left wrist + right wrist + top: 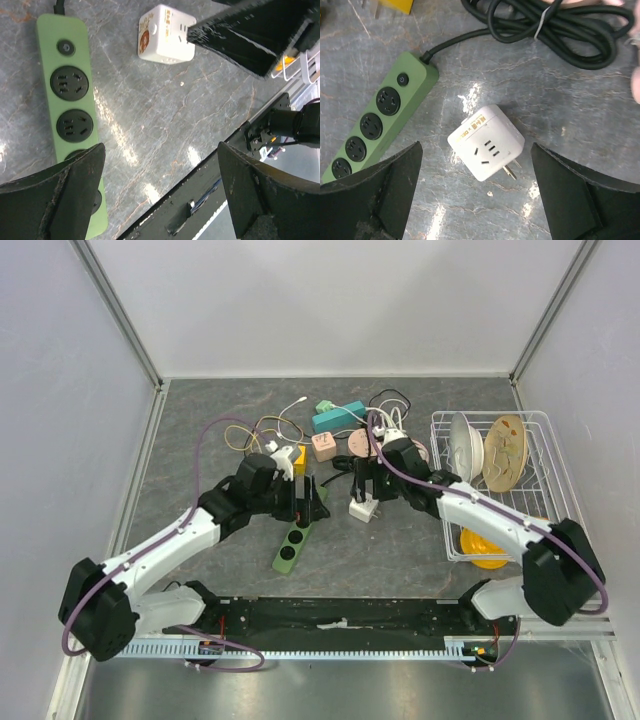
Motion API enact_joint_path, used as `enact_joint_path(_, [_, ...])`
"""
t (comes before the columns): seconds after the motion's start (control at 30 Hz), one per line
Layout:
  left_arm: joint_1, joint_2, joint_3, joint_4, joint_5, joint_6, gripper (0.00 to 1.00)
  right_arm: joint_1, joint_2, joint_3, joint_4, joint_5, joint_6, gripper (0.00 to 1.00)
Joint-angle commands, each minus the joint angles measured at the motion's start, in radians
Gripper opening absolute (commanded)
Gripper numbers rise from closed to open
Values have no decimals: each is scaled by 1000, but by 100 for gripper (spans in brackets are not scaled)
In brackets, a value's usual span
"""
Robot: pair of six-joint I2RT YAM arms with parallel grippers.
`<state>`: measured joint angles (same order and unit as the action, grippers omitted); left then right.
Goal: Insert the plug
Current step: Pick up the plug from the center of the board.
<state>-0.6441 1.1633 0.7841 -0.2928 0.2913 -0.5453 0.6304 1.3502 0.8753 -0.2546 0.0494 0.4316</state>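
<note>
The plug (486, 142) is a white cube adapter lying on its side on the grey table, its metal prongs pointing toward the lower right; it also shows as the plug (362, 510) and the plug (165, 35). The green power strip (380, 115) lies to its left with several empty sockets, seen too as the strip (297, 535) and the strip (70, 100). My right gripper (475, 146) hangs open over the plug, fingers apart from both its sides, holding nothing. My left gripper (161, 146) is open above the table beside the strip, one finger over the strip's far end.
The strip's coiled black cable (560, 30) lies behind the plug. A yellow plug (297, 455), a teal box (338, 417), a pink cube (323, 446) and loose cables sit at the back. A wire dish rack (540, 455) with plates and a yellow bowl (487, 545) stands right.
</note>
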Motion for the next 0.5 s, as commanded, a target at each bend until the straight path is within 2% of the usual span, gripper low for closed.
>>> enact_joint_path(0.0, [-5, -94, -57, -8, -1, -12, 99, -34, 95, 57, -38, -206, -93, 98])
enact_joint_path(0.27, [-3, -186, -68, -94, -86, 4, 99, -25, 155, 16, -26, -324, -119, 98])
enact_joint_path(0.47, [-3, -182, -69, -100, -87, -5, 99, 72, 126, -7, 11, -313, -59, 98])
